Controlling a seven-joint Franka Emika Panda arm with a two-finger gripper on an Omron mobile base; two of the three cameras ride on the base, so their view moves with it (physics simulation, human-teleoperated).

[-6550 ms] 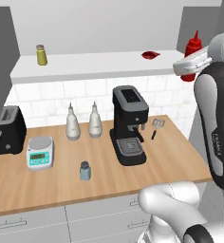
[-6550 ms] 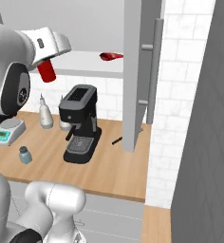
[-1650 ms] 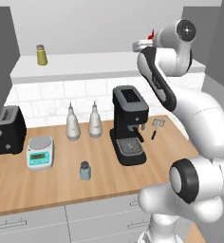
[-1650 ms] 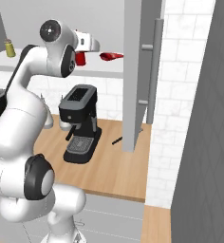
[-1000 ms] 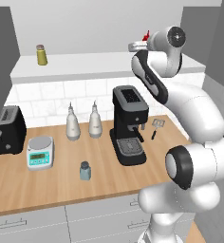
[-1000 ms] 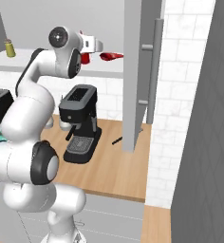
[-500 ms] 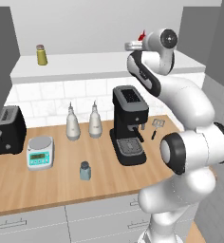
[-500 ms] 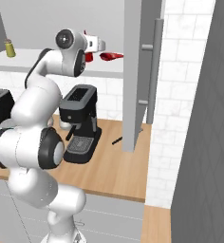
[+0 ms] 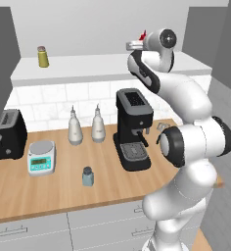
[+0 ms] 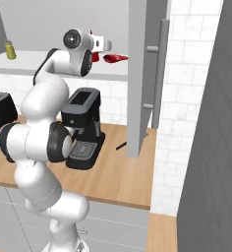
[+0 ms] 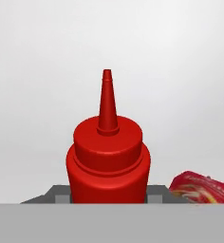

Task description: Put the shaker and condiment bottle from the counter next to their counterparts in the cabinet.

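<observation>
Two things have to go up to the cabinet, and neither is set down there yet. Going from the left of the left base view: the olive-yellow shaker stands on the far left of the white shelf, one of the counterparts waiting for its match. Below it, on the counter, a toaster, a small scale and two white bottles stand along the back, and the blue-grey shaker sits untouched near the front edge, left of the coffee machine. Further right, the arm is raised to shelf height, and the gripper is clamped on the red condiment bottle, which the hand view shows upright between its fingers. The red packet, the second counterpart, lies just beside it to the right. By my judgement the bottle is close to its spot and only needs lowering and releasing; the shaker's whole trip is left.
</observation>
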